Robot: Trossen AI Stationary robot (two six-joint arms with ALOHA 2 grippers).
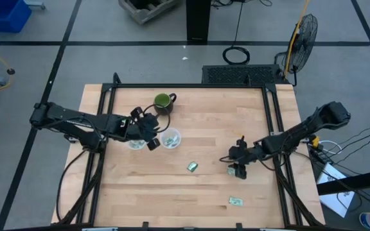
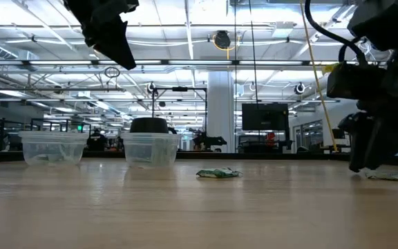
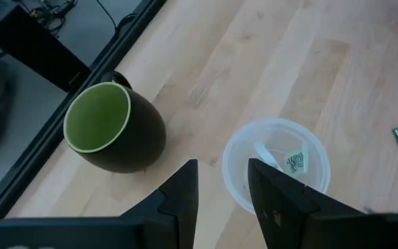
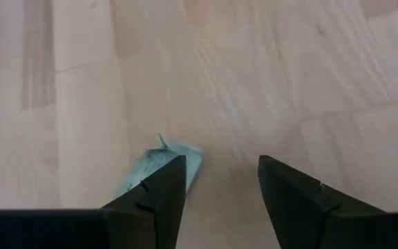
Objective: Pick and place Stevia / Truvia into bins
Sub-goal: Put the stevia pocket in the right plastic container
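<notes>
Two clear cups stand on the table: one holds pale green sachets, the other is half hidden under my left arm. Both cups show in the low view. My left gripper hovers open and empty between them, raised high. One sachet lies mid-table, another near the near edge. My right gripper is open, down at the table, with a sachet lying beside one finger. My right gripper points down at the table. One finger covers the sachet's edge; whether it touches the paper I cannot tell. The sachet lies flat on the wood, mostly outside the gap between the fingers.
A dark green mug stands behind the cups near the far edge. Black frame rails run along the table's left, right and far sides. Bare wood lies between the two arms.
</notes>
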